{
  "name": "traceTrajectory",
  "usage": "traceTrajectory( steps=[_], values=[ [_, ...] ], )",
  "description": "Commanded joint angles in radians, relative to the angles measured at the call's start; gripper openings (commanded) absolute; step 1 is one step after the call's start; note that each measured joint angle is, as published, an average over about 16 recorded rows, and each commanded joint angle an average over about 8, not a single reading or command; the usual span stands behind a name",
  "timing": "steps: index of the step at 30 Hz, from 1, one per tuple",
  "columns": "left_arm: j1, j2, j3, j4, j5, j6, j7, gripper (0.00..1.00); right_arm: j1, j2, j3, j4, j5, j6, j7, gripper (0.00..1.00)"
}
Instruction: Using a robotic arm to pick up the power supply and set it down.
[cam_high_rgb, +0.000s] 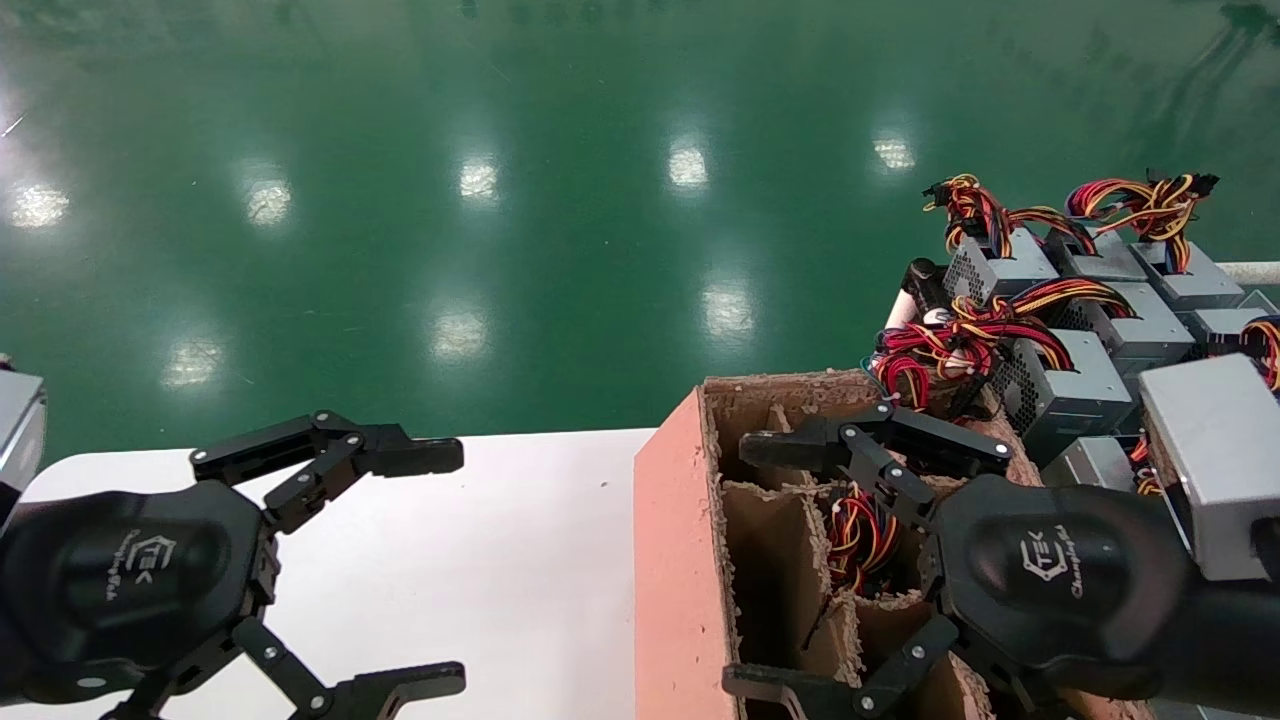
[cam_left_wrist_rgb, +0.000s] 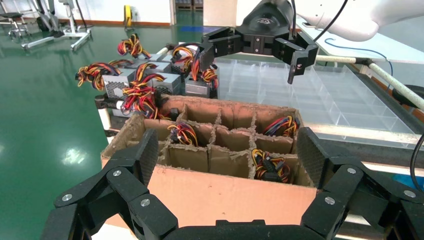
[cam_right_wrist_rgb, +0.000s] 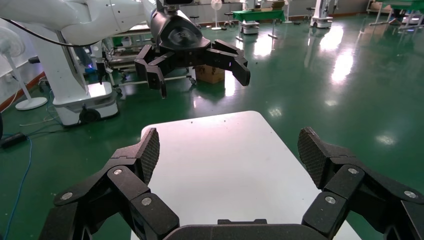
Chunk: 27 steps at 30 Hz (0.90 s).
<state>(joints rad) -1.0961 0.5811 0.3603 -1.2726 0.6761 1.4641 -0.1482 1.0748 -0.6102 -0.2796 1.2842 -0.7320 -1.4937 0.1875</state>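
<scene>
Several grey power supply boxes (cam_high_rgb: 1065, 385) with red, yellow and black wire bundles are stacked to the right, behind a cardboard box (cam_high_rgb: 680, 520); they also show in the left wrist view as grey power supply boxes (cam_left_wrist_rgb: 120, 85). My right gripper (cam_high_rgb: 745, 565) hovers open over the cardboard box's divided cells, holding nothing. In its own view the right gripper (cam_right_wrist_rgb: 227, 150) faces the white table (cam_right_wrist_rgb: 215, 160). My left gripper (cam_high_rgb: 455, 568) stands open over the white table, empty, facing the cardboard box (cam_left_wrist_rgb: 225, 195).
Wire bundles (cam_left_wrist_rgb: 270, 165) lie in some cells of the cardboard box. A clear compartment tray (cam_left_wrist_rgb: 320, 95) sits behind the box. Green floor lies beyond the table's far edge. A grey box (cam_high_rgb: 1215, 460) is near my right wrist.
</scene>
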Motion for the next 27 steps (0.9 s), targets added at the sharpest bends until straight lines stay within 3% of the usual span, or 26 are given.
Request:
traceTrajectory(
  steps=[1,26,27],
  values=[
    [0.000,0.000,0.000,0.000,0.000,0.000,0.000,1.00,0.000,0.000,0.000,0.000,0.000,0.000,0.000,1.00],
    [0.000,0.000,0.000,0.000,0.000,0.000,0.000,1.00,0.000,0.000,0.000,0.000,0.000,0.000,0.000,1.00],
    [0.000,0.000,0.000,0.000,0.000,0.000,0.000,0.92,0.000,0.000,0.000,0.000,0.000,0.000,0.000,1.00]
  ],
)
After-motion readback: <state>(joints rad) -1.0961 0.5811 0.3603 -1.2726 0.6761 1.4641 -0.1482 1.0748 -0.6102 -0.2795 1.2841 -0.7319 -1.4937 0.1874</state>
